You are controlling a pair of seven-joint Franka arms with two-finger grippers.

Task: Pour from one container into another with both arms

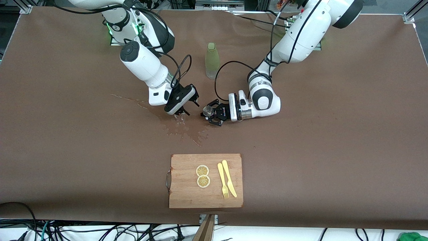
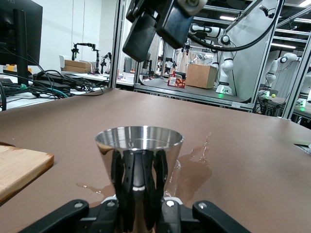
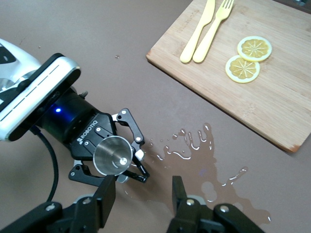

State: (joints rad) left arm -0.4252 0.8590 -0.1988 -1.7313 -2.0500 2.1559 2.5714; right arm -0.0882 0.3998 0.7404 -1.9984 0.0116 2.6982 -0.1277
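We see the left gripper [image 1: 210, 115] clamped on the upright steel jigger [image 1: 208, 110], held just beside the right gripper [image 1: 180, 113], whose fingers [image 3: 179, 191] stand parted and empty above a spilled puddle [image 1: 184, 129].

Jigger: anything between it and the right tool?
Nothing visible. The left tool holds the jigger upright; the right tool hangs close beside it, over the puddle, with only open air between them.
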